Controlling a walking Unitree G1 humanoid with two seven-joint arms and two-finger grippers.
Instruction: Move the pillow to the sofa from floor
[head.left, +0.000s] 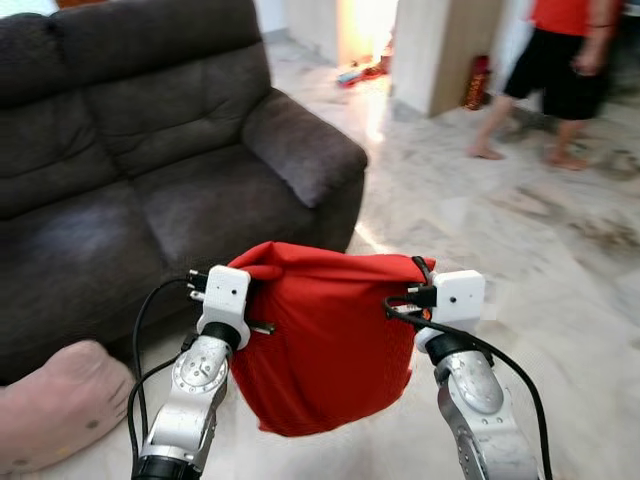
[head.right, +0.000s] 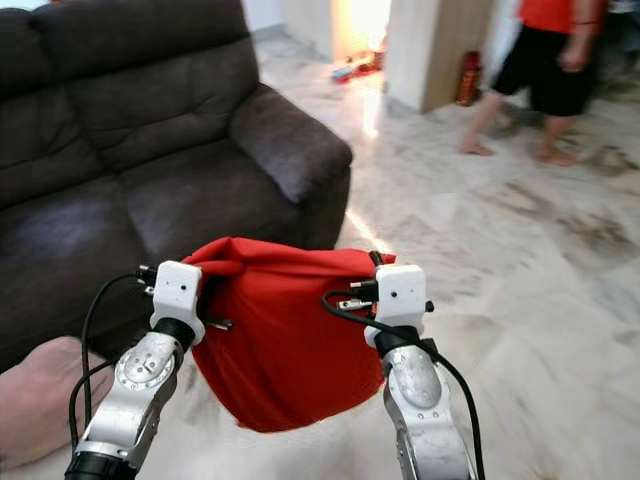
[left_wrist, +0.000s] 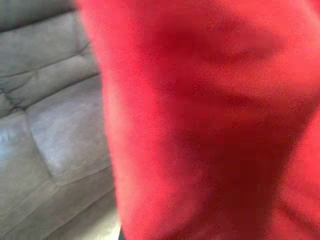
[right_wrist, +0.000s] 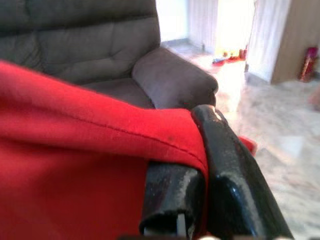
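While both claws pinch the red pillow (head.left: 320, 340) aloft, left claw (head.left: 232, 270) and right claw (head.left: 418, 278) at its top corners, the sofa (head.left: 150, 190) seat lies ahead-left, nearer the left arm.

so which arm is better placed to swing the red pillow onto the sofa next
Probably the left. Both end effectors hold the red pillow up off the floor, the left end effector at its sofa-side edge, the right end effector at the far edge. The sofa lies ahead-left, so left leads.

Red pillow (head.left: 320, 340), limp, seemingly airborne, just before dark sofa (head.left: 150, 170)
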